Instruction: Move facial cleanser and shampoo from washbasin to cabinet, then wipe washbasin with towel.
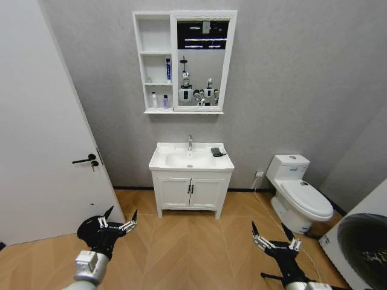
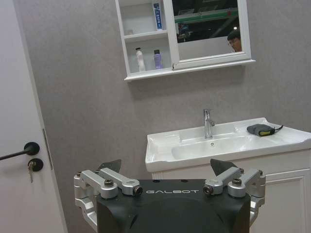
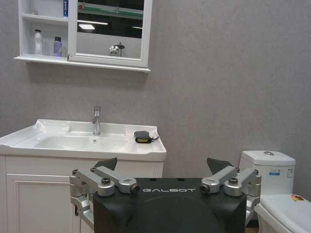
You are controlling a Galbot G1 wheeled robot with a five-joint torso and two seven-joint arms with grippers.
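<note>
Left gripper [image 1: 118, 219] low over the wood floor [image 1: 181, 254] by the door [image 1: 36, 121], jaws spread, nothing held. Same in left wrist view: fingers [image 2: 109, 167] wide apart, aimed at washbasin [image 2: 165, 150].

Cabinet [image 1: 155, 60] on wall above: blue-white tube [image 1: 168, 69] on middle shelf, white bottle [image 1: 154, 100] and purple bottle [image 1: 165, 101] on bottom shelf. Mirror [image 1: 202, 60] joined on its right.

Washbasin below, tap [image 1: 190, 142] at back centre. Towel [image 1: 216, 152] on right rim, dark, folded. Wrist views add detail: yellow patch on towel, loose end off toward the wall. Round drain discernible.

Toilet [image 1: 299, 193] right of washbasin; right wrist view shows its cistern [image 3: 267, 165], left wrist view doesn't.

Right gripper [image 1: 275, 237] low over floor in front of toilet, jaws open, empty.
</note>
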